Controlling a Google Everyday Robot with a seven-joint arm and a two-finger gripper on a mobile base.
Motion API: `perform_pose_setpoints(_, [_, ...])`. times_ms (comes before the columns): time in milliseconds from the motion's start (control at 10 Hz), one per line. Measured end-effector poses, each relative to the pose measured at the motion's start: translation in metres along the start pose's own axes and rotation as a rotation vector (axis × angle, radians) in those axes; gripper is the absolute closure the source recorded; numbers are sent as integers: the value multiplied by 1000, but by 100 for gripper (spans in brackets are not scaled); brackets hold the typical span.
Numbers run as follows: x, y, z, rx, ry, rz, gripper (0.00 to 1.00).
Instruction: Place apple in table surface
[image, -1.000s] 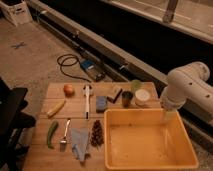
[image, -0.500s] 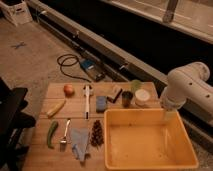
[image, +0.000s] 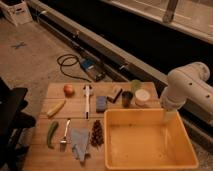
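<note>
Nothing has shifted on the bench (image: 39, 156) in the past second: arm, produce and utensils all sit where they were. The pale slatted wooden top stands on a grey concrete floor beside a long dark channel edged by a raised kerb, with a coiled black cable (image: 66, 64) and a small blue device (image: 89, 65) lying on the floor beyond it and a white box (image: 17, 12) in the far left corner of the room. The apple (image: 69, 90) rests on the planks near the bench's far left corner, touching nothing; it is round, so no long axis shows, and its stem end cannot be made out. Nearer the camera on that side lie a yellow corn cob (image: 56, 108), a green vegetable (image: 52, 134), a fork (image: 65, 135), a blue-grey cloth (image: 80, 144) and a dark pinecone (image: 96, 134), while a white-handled utensil (image: 87, 97) and a blue sponge (image: 101, 103) occupy the middle. A large yellow bin (image: 150, 146) fills the bench's near right part. The robot's white arm (image: 186, 90) bends down at the right, and its end effector (image: 170, 116) hangs at the bin's far right corner, well apart from the apple; whether it is apart or together cannot be told.
</note>
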Motion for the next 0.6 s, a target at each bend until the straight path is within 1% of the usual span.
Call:
perform_pose_setpoints(200, [-7, -5, -15, 64, 18, -27, 35])
perform_pose_setpoints(300, [-21, -16, -31, 106, 18, -53, 35])
perform_pose_setpoints(400, [-34, -24, -44, 134, 17, -75, 35])
perform_pose_setpoints(500, [-59, -35, -60, 173, 8, -109, 35])
perform_pose_setpoints(600, [-83, -42, -69, 198, -7, -140, 35])
